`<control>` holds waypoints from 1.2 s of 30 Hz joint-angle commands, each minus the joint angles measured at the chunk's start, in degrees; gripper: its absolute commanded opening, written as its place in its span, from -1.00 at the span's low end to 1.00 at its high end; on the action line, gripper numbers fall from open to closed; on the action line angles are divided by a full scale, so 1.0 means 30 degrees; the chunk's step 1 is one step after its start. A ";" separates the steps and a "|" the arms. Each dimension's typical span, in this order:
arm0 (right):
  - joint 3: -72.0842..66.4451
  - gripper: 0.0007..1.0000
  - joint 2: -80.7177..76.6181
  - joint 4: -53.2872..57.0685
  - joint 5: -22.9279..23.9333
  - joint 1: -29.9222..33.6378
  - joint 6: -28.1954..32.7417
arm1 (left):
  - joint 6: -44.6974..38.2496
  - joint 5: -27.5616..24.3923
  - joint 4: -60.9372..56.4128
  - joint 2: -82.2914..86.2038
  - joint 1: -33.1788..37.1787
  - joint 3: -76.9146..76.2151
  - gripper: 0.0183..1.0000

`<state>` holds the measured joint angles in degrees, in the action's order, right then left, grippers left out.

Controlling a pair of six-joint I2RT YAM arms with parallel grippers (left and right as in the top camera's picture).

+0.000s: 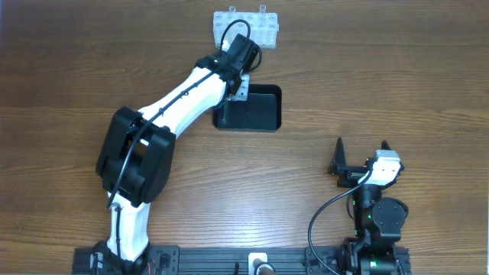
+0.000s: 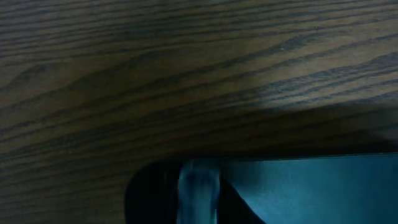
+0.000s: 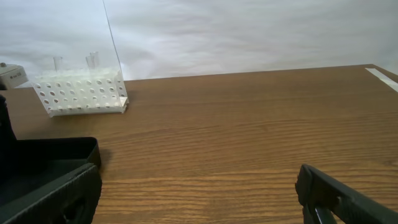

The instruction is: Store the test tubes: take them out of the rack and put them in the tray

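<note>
Left gripper (image 1: 239, 88) hanging low at the corner of the black tray (image 1: 263, 114) nearest the rack; whether it is clamped or spread cannot be told. Its wrist camera shows a pale, clear test tube (image 2: 199, 194) upright against the tray's rim. Just beyond the tray stands the clear plastic rack (image 1: 246, 29), with other tubes (image 3: 93, 60) poking up from it. Right gripper (image 1: 362, 150) rests well apart near its own base, spread wide and holding nothing. Brown wooden table (image 1: 397, 69) underneath.
</note>
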<state>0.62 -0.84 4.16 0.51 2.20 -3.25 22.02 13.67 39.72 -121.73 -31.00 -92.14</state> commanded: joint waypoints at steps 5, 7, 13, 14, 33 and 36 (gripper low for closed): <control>-0.0109 0.98 0.0189 0.0051 -0.0087 -0.0124 -0.0168 | 0.0240 -0.0219 0.0058 -0.0393 0.0124 -0.0291 -0.31; -0.0109 0.98 0.0189 0.0051 -0.0087 -0.0124 -0.0168 | 0.0240 -0.0262 0.0058 -0.0393 0.0124 -0.0299 -0.31; -0.0109 0.99 0.0189 0.0051 -0.0087 -0.0124 -0.0168 | 0.0233 -0.0255 0.0073 -0.0386 0.0131 -0.0430 -0.30; -0.0109 0.99 0.0189 0.0051 -0.0087 -0.0124 -0.0168 | 0.0233 -0.0255 0.0073 -0.0386 0.0131 -0.0503 -0.30; -0.0109 0.98 0.0189 0.0051 -0.0087 -0.0124 -0.0168 | 0.0204 0.4466 -0.3483 0.0903 0.0576 -0.3155 -0.27; -0.0109 0.99 0.0189 0.0051 -0.0087 -0.0124 -0.0168 | -0.0488 0.5129 -0.5406 0.0867 0.0576 -0.3155 -0.22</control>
<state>0.62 -0.84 4.16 0.51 2.20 -3.25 22.04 24.36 25.71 -121.25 -29.61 -100.40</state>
